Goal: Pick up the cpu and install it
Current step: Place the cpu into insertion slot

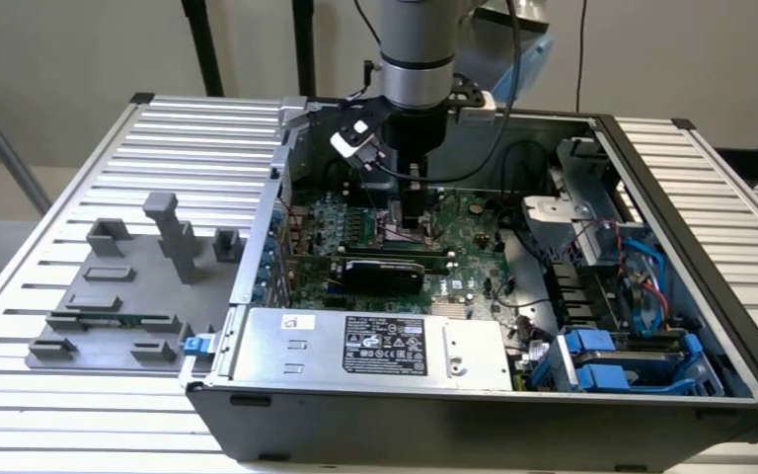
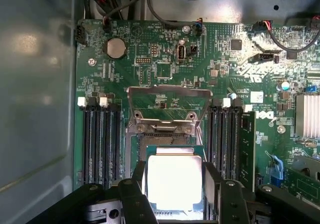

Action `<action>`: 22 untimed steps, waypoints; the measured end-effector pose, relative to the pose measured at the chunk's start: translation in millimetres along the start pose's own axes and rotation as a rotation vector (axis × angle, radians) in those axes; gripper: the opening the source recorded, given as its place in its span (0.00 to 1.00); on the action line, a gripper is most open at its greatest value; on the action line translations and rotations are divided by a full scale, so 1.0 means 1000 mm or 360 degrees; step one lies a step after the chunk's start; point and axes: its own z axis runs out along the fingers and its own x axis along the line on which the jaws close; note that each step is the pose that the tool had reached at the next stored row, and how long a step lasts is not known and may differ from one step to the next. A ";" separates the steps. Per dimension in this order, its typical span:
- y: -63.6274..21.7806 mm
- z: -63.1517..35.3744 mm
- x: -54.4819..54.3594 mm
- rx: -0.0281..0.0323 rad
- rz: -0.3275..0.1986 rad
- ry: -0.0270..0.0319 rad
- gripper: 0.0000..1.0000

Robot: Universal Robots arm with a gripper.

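Silver-topped cpu (image 2: 174, 184) clamped in the tool (image 2: 175, 168) over the open socket (image 2: 165, 141)

Exterior view: arm reaches straight down into an open computer case (image 1: 485, 425) lying on the slatted metal desk (image 1: 194, 128); tool (image 1: 413, 219) low over the green motherboard (image 1: 472, 259), beyond the grey power supply (image 1: 372, 346); grey fixture block (image 1: 115, 286) on the desk at the exterior view's left, apart from the case. Wrist view: black fingers (image 2: 212, 184) partly spread, pressed on two opposite edges of the cpu; cpu flat, metal face up, just above the socket; load plate (image 2: 168, 99) tilted up; black memory slots (image 2: 97, 139) on either side.
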 end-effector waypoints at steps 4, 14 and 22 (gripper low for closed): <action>-0.0003 0.0057 0.001 0.00003 0.0003 0.00019 0.55; -0.0007 0.0203 0.002 0.00010 0.0004 0.00024 0.55; -0.0005 0.0247 0.002 0.00044 0.0003 0.00021 0.55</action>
